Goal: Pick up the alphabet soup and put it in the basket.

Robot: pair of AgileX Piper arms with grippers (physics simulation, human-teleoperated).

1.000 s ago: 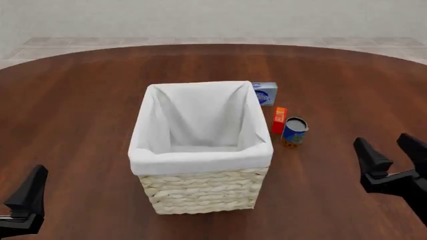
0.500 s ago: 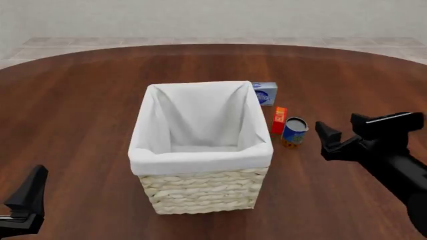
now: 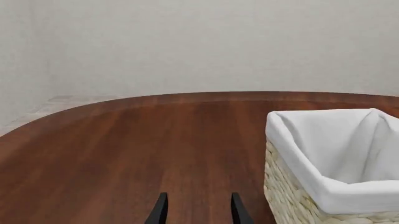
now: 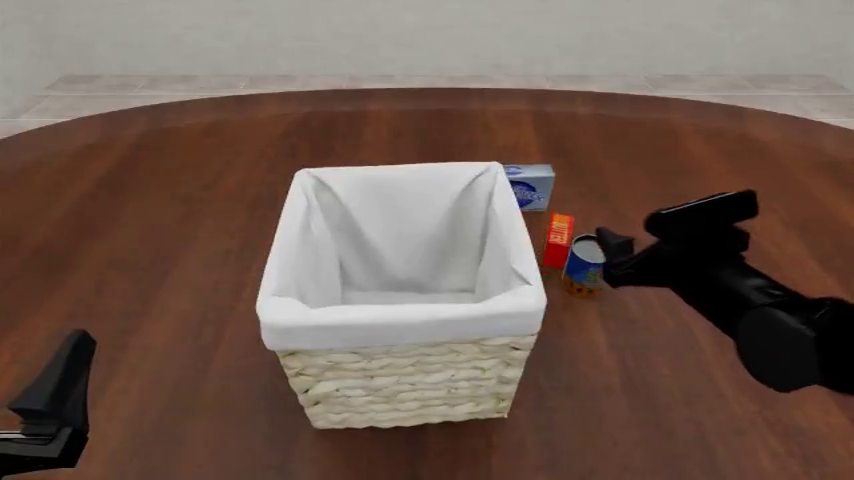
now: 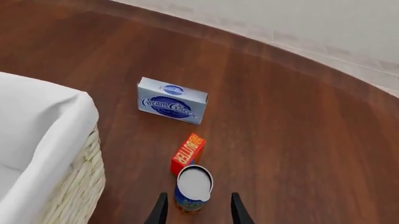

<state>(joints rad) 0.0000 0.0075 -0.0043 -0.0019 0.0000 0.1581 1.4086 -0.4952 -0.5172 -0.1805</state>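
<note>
The right hand [image 4: 603,262] has swung in from the lower right edge to the can [image 4: 587,262], which stands upright just right of the basket [image 4: 400,318], dead ahead between its parted fingers [image 5: 160,211]; the left hand [image 3: 198,212], also parted, sits far off.

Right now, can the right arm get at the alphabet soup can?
Probably yes. The right gripper is open, with the alphabet soup lined up between its fingers and nothing between them. The red-orange box sits just beyond the can, out of the way.
</note>
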